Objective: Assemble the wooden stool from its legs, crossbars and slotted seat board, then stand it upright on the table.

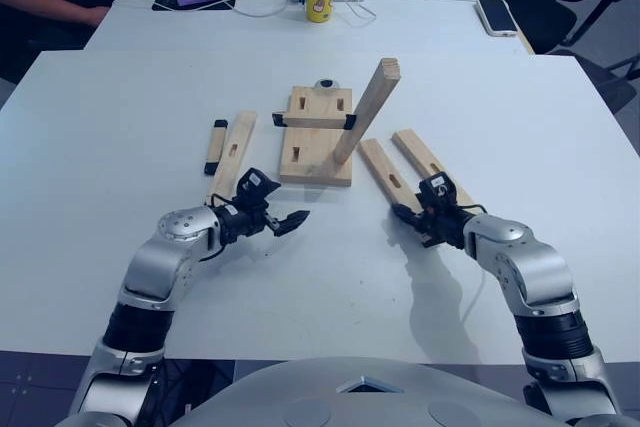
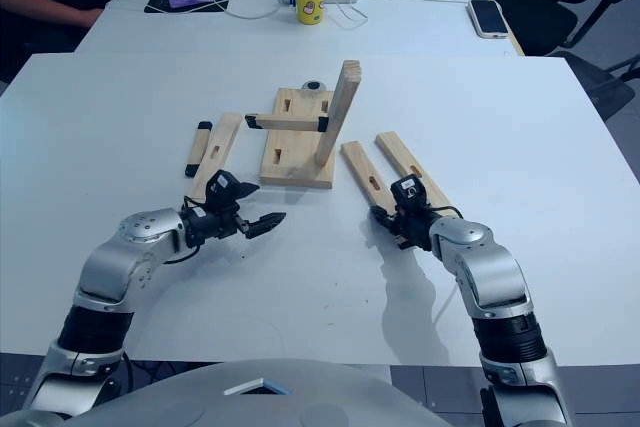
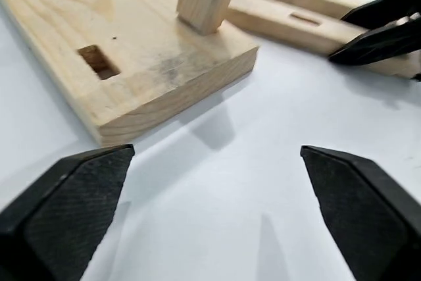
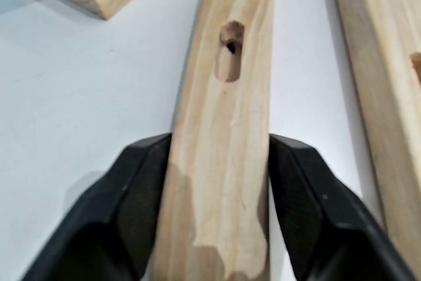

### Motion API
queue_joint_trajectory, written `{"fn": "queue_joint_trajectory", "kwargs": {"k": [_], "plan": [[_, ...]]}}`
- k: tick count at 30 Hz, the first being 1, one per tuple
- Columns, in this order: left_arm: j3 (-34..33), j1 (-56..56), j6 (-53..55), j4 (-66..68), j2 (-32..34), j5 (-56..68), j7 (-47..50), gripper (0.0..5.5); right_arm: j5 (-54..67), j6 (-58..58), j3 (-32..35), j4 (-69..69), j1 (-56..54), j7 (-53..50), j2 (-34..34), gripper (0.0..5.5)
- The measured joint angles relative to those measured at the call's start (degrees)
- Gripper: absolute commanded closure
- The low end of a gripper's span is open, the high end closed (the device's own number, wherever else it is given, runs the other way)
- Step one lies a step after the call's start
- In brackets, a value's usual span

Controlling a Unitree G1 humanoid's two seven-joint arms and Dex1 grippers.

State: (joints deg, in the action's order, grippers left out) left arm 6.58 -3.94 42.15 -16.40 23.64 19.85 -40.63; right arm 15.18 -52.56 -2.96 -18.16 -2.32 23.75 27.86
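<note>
Fingers of right gripper pressed against both long sides of leg, at its end nearest the table's front edge; pads dark and matte. Leg flat on table, right of centre, long axis running away from the gripper toward the far edge and slanting slightly left, toward board. Second leg parallel, just beside it on the right, apart. Left gripper low over bare table left of centre, fingers wide apart, holding nothing, aimed at the board's near corner. Board flat at table centre, upright leg standing in its near-right slot; crossbar held up above the board, one black end against the upright leg. Third leg and short bar flat to the left of the board. All parts pale planed softwood, rectangular in section, rectangular mortises in board and round-ended ones in legs. By judgement: right arm the nearer one, grip in place, lift next; then a turn from flat to vertical over an open slot; board light and apt to slide, left gripper well placed to steady it.
</note>
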Motion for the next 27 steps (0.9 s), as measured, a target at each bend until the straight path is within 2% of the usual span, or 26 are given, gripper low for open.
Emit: {"fn": "queue_joint_trajectory", "kwargs": {"k": [4, 9, 13, 18, 21, 23, 25, 27], "plan": [[-4.5, 0.1, 4.1, -1.9, -2.1, 8.6, -0.2, 0.10, 2.6, 5.0, 8.2, -0.1, 0.2, -1.9, -3.4, 3.44], [-6.0, -0.2, 5.7, -2.4, -2.7, 12.7, -0.1, 0.10, 11.5, 12.4, 17.0, -1.9, -5.6, -4.4, -12.5, 3.44], [-6.6, -0.7, 5.6, -2.3, -2.4, 13.7, -0.3, 0.10, 29.1, 10.5, 22.4, -2.7, -9.1, -2.5, -17.2, 3.44], [-7.1, -0.8, 5.6, -2.3, -1.9, 15.3, -1.8, 0.10, 53.9, 5.8, 28.9, -1.5, -11.2, -2.4, -17.3, 3.44], [-8.0, -0.8, 5.8, -2.3, -1.4, 17.7, -2.6, 0.10, 67.4, 2.4, 29.5, -1.4, -11.9, -2.0, -14.5, 3.44], [-9.4, -0.9, 6.9, -2.3, -1.1, 20.6, -3.3, 0.10, 74.9, -1.2, 27.7, -2.4, -10.9, 0.5, -11.4, 3.44], [-11.6, -1.1, 9.0, -2.4, -1.0, 25.0, -3.5, 0.10, 75.0, -3.5, 24.6, -3.6, -8.7, 3.5, -9.3, 3.44], [-15.9, -2.2, 12.9, -4.6, -1.0, 35.7, -4.5, 0.10, 70.3, -5.2, 19.7, -4.1, -4.5, 7.3, -7.1, 3.44]]}}
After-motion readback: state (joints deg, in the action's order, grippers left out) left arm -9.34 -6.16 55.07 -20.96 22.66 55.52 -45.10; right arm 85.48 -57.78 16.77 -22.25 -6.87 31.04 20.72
